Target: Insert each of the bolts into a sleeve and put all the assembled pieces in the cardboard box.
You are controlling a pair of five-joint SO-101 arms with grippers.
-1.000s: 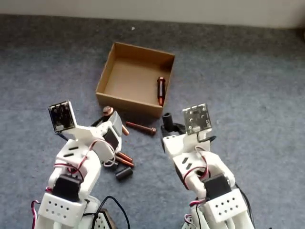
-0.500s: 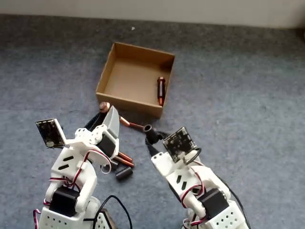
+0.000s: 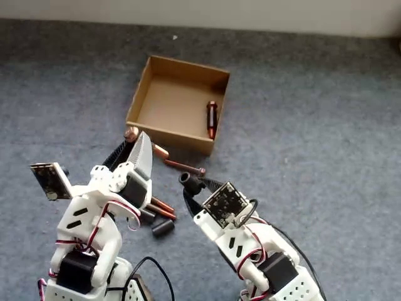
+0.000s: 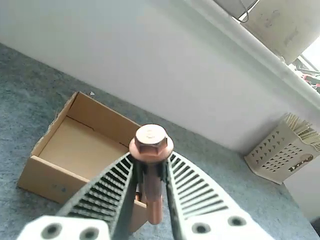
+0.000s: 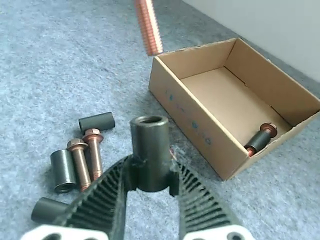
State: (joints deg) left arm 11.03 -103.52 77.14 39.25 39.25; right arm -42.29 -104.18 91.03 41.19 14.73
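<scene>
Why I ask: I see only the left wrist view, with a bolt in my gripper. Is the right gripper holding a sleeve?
Observer: Yes, the right gripper is shut on a dark sleeve, bore facing roughly up.
Operator: Anything put away yet?
Observer: One assembled piece lies against the cardboard box's right wall in the high view.
Operator: Any loose parts near it?
Observer: A loose bolt lies on the carpet just in front of the box.

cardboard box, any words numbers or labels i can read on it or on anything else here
On the cardboard box, outer wall: faint blue print, too blurred to read.
On the held bolt and the held sleeve: no print to be seen.
Nothing else is legible.
</scene>
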